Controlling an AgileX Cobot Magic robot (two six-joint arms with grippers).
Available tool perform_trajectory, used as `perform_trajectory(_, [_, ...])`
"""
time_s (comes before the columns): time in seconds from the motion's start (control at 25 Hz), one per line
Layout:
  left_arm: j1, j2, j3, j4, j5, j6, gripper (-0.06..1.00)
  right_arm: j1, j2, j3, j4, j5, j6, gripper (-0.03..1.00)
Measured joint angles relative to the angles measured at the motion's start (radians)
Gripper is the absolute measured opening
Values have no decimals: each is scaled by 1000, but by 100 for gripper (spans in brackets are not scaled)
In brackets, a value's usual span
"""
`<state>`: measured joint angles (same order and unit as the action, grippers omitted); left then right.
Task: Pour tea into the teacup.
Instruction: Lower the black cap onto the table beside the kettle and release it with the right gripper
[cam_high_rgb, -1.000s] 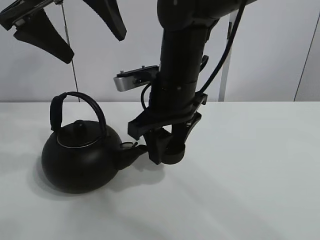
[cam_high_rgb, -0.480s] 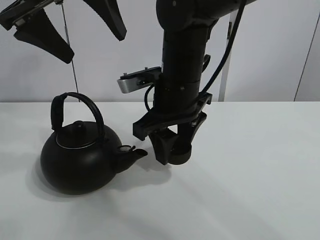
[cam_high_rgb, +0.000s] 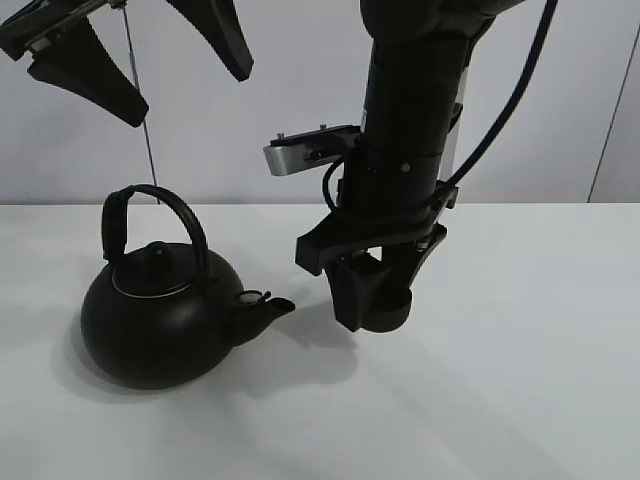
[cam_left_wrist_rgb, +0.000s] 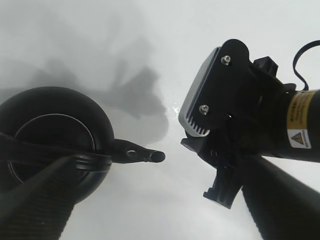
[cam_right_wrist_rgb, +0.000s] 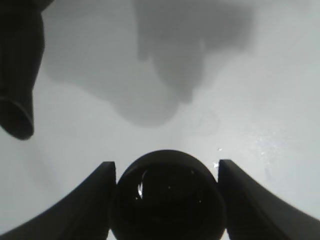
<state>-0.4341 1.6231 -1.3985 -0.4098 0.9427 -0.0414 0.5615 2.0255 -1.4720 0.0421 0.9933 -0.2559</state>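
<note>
The black kettle (cam_high_rgb: 150, 320) stands upright on the white table (cam_high_rgb: 520, 380) at the left, with its short spout (cam_high_rgb: 268, 306) pointing right. My right gripper (cam_high_rgb: 385, 312) is shut on the small black teacup (cam_right_wrist_rgb: 167, 200), holding it by the sides just above the table, a short gap right of the spout. The right wrist view shows the cup's glossy dark inside between the fingers (cam_right_wrist_rgb: 95, 200). My left gripper (cam_high_rgb: 188, 92) hangs high above the kettle, open and empty. The left wrist view shows the kettle (cam_left_wrist_rgb: 50, 125) and the right arm (cam_left_wrist_rgb: 250, 115).
The spout's tip also shows in the right wrist view (cam_right_wrist_rgb: 17, 115). A grey wall with a vertical white post (cam_high_rgb: 450, 170) stands behind the table. The right wrist camera's silver housing (cam_high_rgb: 310, 152) juts left from the right arm.
My right gripper has moved to the right with the teacup, opening a gap from the kettle's spout. The kettle shifted slightly left early on. The left gripper has not moved.
</note>
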Motion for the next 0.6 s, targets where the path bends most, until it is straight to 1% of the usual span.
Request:
perform_trajectory(0.24, [0, 0, 0, 0, 0, 0, 64, 13, -17, 69, 37, -54, -46, 40])
perform_trajectory(0.4, [0, 0, 0, 0, -2, 0, 64, 59, -17, 70, 29, -96, -55, 40])
perform_trajectory(0.52, [0, 0, 0, 0, -11, 0, 64, 89, -2, 70, 17, -103, -56, 40])
perform_trajectory(0.6, [0, 0, 0, 0, -15, 0, 64, 92, 17, 70, 14, -105, -56, 40])
